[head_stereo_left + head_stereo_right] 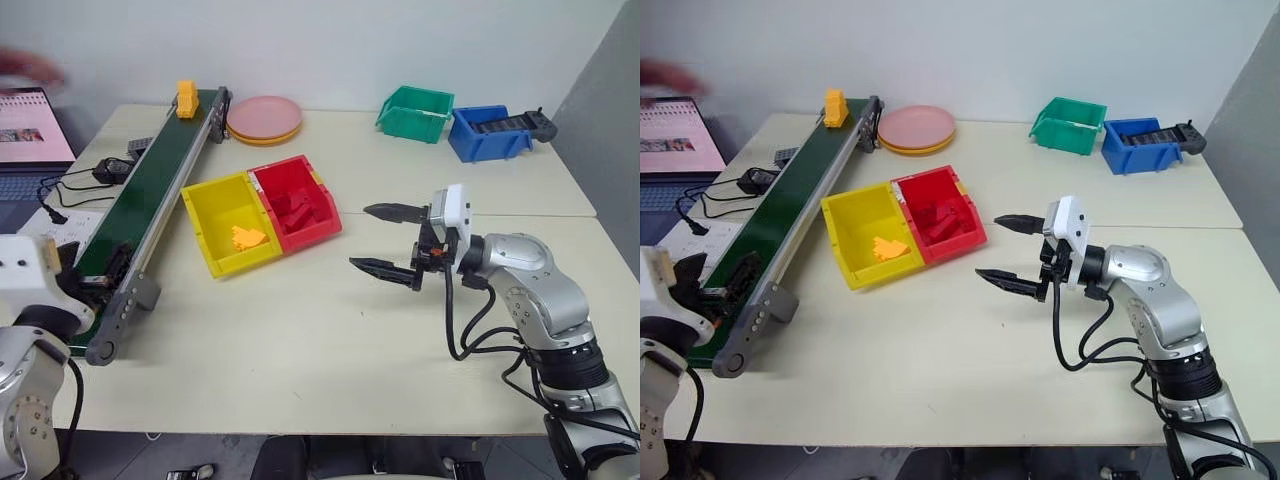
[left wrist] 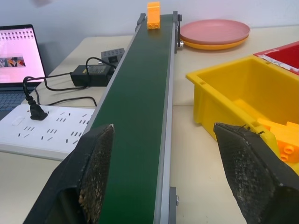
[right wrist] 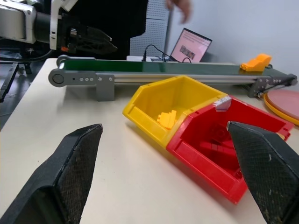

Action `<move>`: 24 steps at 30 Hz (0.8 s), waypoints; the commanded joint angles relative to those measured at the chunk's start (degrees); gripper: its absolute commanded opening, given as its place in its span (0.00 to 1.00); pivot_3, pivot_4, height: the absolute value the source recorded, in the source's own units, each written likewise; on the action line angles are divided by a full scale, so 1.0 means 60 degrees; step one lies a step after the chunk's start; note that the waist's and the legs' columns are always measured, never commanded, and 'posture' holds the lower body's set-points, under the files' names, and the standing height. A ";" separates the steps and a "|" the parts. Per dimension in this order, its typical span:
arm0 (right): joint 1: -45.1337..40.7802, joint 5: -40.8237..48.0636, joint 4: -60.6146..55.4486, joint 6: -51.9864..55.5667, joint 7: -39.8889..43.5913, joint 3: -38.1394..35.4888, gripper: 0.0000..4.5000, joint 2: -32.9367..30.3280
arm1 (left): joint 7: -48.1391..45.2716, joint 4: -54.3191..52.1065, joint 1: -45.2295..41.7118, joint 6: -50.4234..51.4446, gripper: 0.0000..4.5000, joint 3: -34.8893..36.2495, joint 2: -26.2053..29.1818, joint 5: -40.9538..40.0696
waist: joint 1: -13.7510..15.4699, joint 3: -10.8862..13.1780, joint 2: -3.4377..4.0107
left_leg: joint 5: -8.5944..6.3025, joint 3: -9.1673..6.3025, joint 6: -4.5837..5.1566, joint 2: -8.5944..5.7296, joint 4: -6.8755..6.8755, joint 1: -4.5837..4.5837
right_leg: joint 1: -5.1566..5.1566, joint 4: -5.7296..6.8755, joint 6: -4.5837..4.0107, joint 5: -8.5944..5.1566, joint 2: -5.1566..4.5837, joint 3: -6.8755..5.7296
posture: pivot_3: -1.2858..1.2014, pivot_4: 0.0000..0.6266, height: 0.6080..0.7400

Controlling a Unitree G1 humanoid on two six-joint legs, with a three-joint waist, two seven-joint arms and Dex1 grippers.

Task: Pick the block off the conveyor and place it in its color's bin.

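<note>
1. A small orange-yellow studded block (image 1: 186, 98) stands on the far end of a long dark green conveyor (image 1: 150, 190), untouched, so the pick has not begun.
2. The left gripper (image 2: 163, 182) sits at the conveyor's near end, pointing along the belt, its 2 black fingers spread wide and holding nothing; the block is well ahead of it.
3. The right gripper (image 1: 385, 240) hovers over the bare table (image 1: 300, 350), fingers wide apart and empty, aimed toward the bins.
4. A yellow bin (image 1: 205, 200) lies just beside the conveyor, touching a red bin (image 1: 325, 225); it already contains a flatter orange-yellow piece (image 1: 247, 238).
5. Left to do, as I judge it: grasp, lift, carry, and drop into yellow.
</note>
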 commanded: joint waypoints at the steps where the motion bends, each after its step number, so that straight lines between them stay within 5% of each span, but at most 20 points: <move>1: -0.0329 0.0110 -0.0003 -0.0170 0.0246 0.0017 1.00 0.0051 | 0.0141 -0.0199 0.0064 -0.0158 0.79 0.0472 0.0182 -0.0024 | 0.0000 0.0000 0.0000 | 0.0000 0.0000 0.0000 0.0000 0.0000 0.0000 | 0.0000 0.0000 0.0000 0.0000 0.0000 0.0000 | 0.52 0.24 1.00; 13: -0.0598 0.0312 0.0261 0.0045 0.0734 0.0167 1.00 0.0068 | 0.0041 -0.0813 0.0578 -0.0355 0.79 0.0397 0.0312 0.0010 | -0.0015 0.0001 0.0001 | 0.0000 0.0002 0.0000 0.0000 -0.0003 -0.0001 | -0.0001 -0.0009 -0.0001 0.0001 -0.0003 0.0003 | 0.52 0.24 1.00; 19: -0.0733 0.0214 0.0161 0.0102 0.0637 0.0216 1.00 0.0058 | 0.0119 -0.0889 0.0699 -0.0087 0.99 0.0123 0.0390 0.0003 | -0.0020 0.0002 0.0003 | -0.0001 0.0003 0.0000 0.0000 -0.0005 -0.0002 | -0.0001 -0.0012 -0.0001 0.0000 -0.0002 0.0004 | 0.52 0.24 1.00; 24: -0.0792 0.0410 -0.0250 0.0876 0.0450 0.0284 1.00 -0.0109 | 0.0486 -0.0614 0.0376 0.0409 0.99 0.0139 0.0455 0.0010 | -0.0012 0.0002 0.0003 | 0.0000 -0.0006 0.0000 0.0000 -0.0005 -0.0003 | -0.0001 -0.0009 -0.0001 0.0000 -0.0002 -0.0004 | 0.52 0.24 1.00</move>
